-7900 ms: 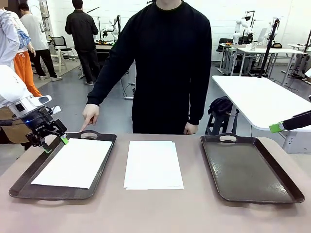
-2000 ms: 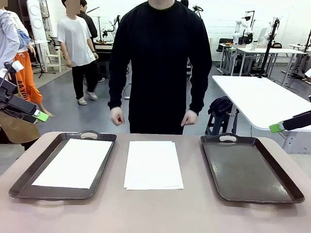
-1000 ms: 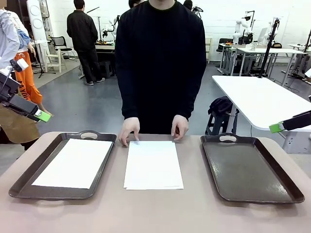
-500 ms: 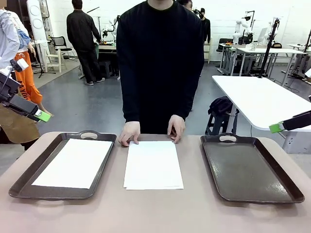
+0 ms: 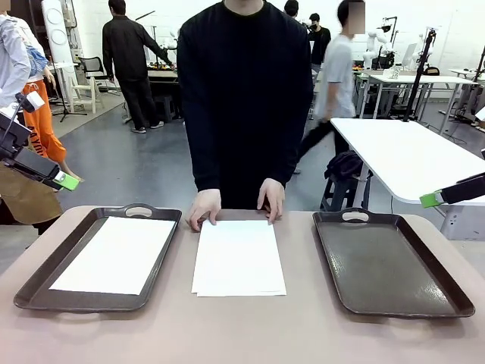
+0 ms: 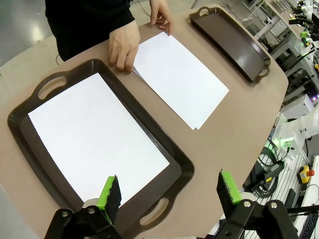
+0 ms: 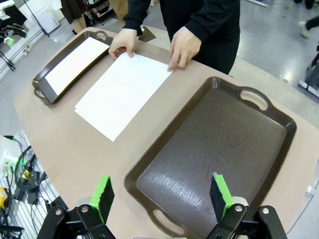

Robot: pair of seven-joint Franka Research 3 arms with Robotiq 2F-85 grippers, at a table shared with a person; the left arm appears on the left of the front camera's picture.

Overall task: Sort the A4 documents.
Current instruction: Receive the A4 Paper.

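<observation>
**Now the person's hands are down on the middle stack**

Lately the person across the table has brought both hands forward. One hand (image 5: 204,208) and the other (image 5: 270,199) rest on the far edge of the stack of A4 documents (image 5: 239,258). A couple of seconds ago those hands hung free at the person's sides. The stack lies at the centre of the frame, on bare tabletop between the two trays, and looks to have shifted very little, if at all.

The left gripper (image 6: 168,189) has meanwhile pulled back from the left-hand tray (image 5: 53,262) to the upper left edge of the front view. Its jaws are wide apart and hold nothing. The right gripper (image 7: 160,191) hangs high over the right side of the table, jaws equally wide and empty.

For the task this reads as a pause between sheets. A single sheet (image 5: 114,254) already lies flat in the left-hand tray, the right-hand tray (image 5: 386,265) is bare, and the rest of the pile waits. The person probably means to square the pile or show where the next sheet goes.

The table (image 5: 242,334) is a matte grey-brown top. Behind it the room is a lab with a grey floor, a white table (image 5: 409,152) at the right of the frame, and other people standing or walking along the top.
</observation>
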